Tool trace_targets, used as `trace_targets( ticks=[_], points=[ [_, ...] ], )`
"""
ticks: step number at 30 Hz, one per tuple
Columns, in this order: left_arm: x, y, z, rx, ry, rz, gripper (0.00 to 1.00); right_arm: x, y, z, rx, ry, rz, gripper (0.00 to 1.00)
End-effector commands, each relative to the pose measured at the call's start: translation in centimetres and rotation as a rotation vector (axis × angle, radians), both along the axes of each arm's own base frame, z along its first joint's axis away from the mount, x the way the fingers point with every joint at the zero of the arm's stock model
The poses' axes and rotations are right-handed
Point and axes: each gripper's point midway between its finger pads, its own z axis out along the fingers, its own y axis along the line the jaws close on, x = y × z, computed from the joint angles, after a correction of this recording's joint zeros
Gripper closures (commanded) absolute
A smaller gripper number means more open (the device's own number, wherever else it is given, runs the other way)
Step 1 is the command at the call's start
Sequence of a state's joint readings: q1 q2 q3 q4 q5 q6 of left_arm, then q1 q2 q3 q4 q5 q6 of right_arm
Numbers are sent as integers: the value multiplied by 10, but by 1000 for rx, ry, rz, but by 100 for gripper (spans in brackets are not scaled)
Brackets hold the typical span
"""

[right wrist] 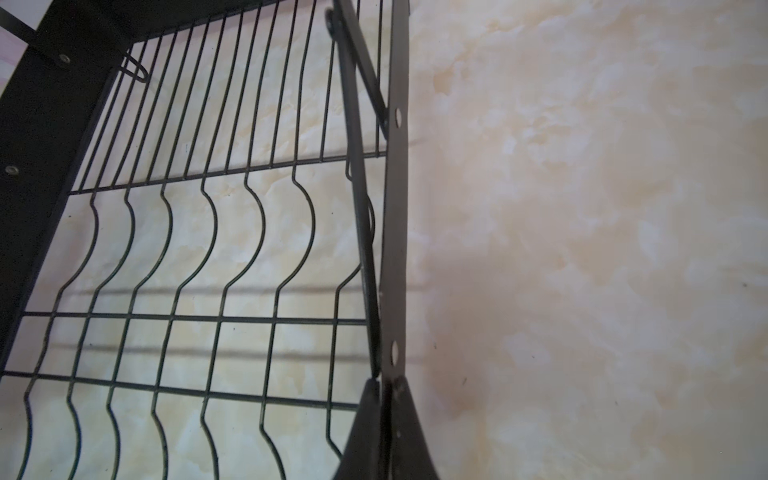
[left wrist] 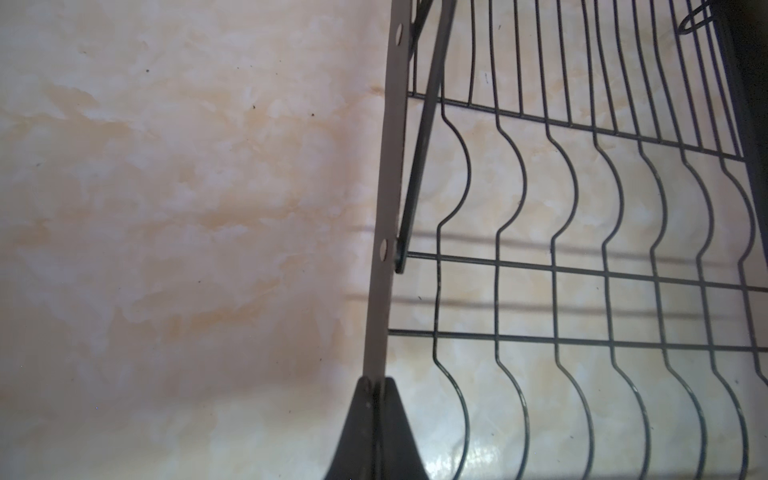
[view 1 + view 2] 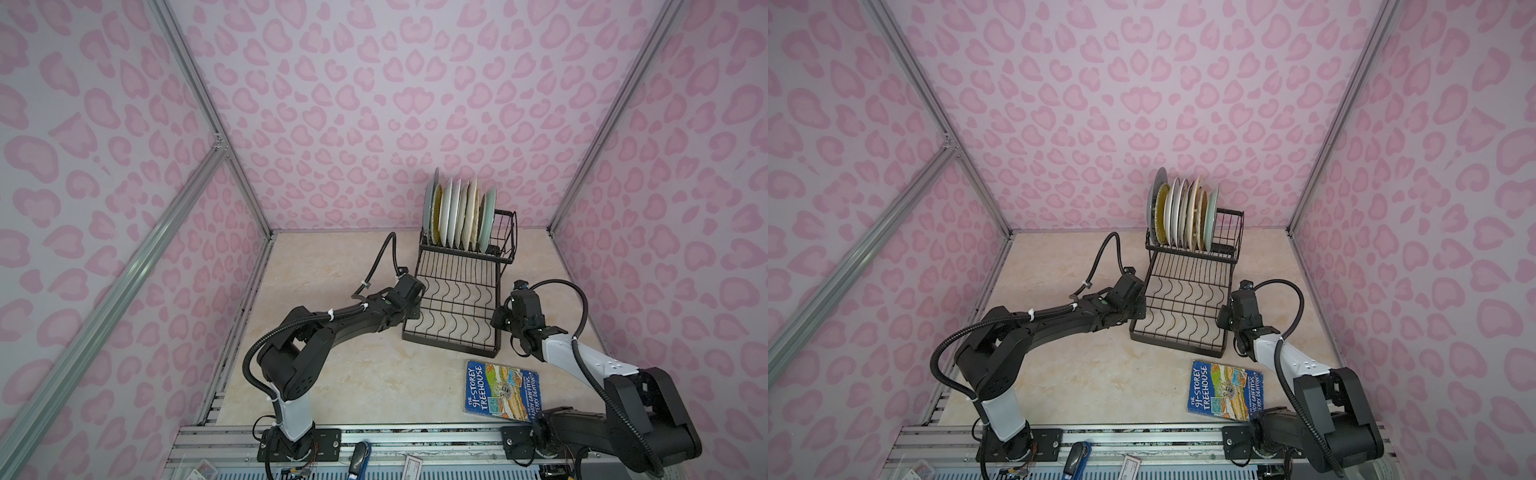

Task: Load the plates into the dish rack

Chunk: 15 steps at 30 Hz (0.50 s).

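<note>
plates: eight by my count (edges overlap), on edge in the raised basket, well beyond my left pincer and right pincer.
dish rack: one, flat tray between both.
book: one, flat on the worktop, nearer than the right pincer.
left pincer: clamped tight on the tray's left rail, arm stretched low.
right pincer: clamped tight on the right rail, wrist bent down.

left arm, right arm: black links, white segments | cables: black corrugated, white ties
</note>
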<state>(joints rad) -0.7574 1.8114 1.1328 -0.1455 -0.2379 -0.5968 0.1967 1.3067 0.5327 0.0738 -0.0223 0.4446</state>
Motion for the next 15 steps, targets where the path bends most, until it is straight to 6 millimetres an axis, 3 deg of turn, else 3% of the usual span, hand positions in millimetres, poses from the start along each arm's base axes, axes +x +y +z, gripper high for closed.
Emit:
trace_targets(
  ticks=[1,15],
  points=[
    [-16,29,-12,28,69,136,96,10,31,10,75,-47,114,98],
    [-50,92,-5,34,20,329,96,35,104,20,139,-82,253,100]
  ],
)
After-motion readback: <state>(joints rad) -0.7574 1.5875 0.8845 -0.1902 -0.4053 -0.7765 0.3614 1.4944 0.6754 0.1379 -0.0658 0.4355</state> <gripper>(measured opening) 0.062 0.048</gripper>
